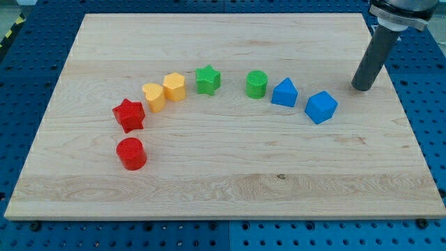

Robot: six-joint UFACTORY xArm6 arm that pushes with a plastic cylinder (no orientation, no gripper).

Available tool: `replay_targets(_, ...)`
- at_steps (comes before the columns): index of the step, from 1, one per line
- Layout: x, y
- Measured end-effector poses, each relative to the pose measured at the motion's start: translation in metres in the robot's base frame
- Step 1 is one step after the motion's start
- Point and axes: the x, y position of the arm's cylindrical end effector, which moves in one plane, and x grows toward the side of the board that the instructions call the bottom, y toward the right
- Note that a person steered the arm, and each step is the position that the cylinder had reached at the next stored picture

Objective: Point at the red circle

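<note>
The red circle [131, 153] sits at the view's lower left of the wooden board [223, 188]. My tip [362, 88] rests on the board at the view's upper right, far to the right of the red circle. The nearest block to the tip is a blue block [320, 107], a little down and to its left. A red star [129, 114] lies just above the red circle.
An arc of blocks runs across the board: a yellow heart [153, 96], a yellow hexagon-like block [174, 86], a green star [207, 79], a green circle [256, 84] and a second blue block [284, 92]. A blue pegboard [432, 104] surrounds the board.
</note>
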Motion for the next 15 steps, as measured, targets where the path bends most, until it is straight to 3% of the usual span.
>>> replay_targets(3,0.0,0.005)
replay_targets(4,0.027,0.035)
replay_targets(5,0.115,0.038)
replay_targets(6,0.179,-0.039)
replay_targets(7,0.209,-0.159)
replay_targets(8,0.216,-0.289)
replay_targets(9,0.212,-0.338)
replay_targets(10,0.191,-0.343)
replay_targets(11,0.166,-0.389)
replay_targets(12,0.166,-0.401)
replay_targets(15,0.156,-0.369)
